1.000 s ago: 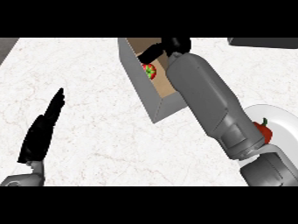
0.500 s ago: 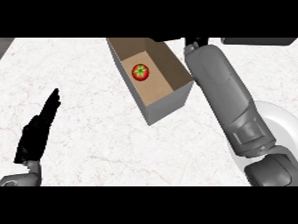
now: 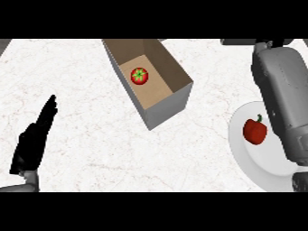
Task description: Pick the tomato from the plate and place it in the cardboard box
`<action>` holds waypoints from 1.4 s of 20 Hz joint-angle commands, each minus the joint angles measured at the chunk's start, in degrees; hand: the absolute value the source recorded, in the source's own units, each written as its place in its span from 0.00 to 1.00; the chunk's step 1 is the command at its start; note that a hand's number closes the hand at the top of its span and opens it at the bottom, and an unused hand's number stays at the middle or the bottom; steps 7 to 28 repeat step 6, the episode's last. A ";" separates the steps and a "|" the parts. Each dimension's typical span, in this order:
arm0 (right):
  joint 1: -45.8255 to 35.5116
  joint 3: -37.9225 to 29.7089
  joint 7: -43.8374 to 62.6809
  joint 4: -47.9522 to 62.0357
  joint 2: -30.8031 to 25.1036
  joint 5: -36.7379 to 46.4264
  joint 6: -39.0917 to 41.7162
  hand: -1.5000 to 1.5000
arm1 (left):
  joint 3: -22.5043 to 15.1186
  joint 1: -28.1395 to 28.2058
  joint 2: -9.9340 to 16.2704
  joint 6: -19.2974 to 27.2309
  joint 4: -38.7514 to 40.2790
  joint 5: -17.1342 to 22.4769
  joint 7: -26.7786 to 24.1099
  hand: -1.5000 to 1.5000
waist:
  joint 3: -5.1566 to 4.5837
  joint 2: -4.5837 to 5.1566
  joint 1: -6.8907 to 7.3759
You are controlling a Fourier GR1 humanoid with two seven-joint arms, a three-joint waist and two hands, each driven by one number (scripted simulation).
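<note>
Tomato (image 3: 139, 76), round and red with a green star-shaped stalk on top, lies on the floor of the open cardboard box (image 3: 180, 97), apart from its walls. No writing shows on the box. A red pepper (image 3: 254, 130) sits on the white plate (image 3: 246, 155) at the right, partly under the right forearm (image 3: 288, 97); whether that hand is open, I cannot tell. The left hand (image 3: 33, 137) rests at lower left, fingers straight, with bare counter (image 3: 96, 131) between it and the box.
</note>
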 commanded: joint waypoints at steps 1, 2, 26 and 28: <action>8.36 -2.96 -3.53 -5.35 -4.52 -3.94 4.89 0.00 | -0.73 6.22 -0.82 0.36 -2.52 -0.43 -3.17 0.50 | 0.01 -0.17 -0.07; 8.07 -2.25 0.17 -7.41 -7.29 -4.43 9.28 0.00 | 0.87 0.82 0.06 0.42 2.42 -0.11 -3.88 0.50 | -0.04 -0.14 -0.71; 17.27 -3.74 -3.40 -11.55 -12.21 -8.08 18.93 0.00 | 0.57 0.52 0.14 -0.19 0.08 0.11 0.06 0.50 | 0.01 -0.13 -0.71; 17.27 -3.74 -3.40 -11.55 -12.21 -8.08 18.93 0.00 | 0.57 0.52 0.14 -0.19 0.08 0.11 0.06 0.50 | 0.01 -0.13 -0.71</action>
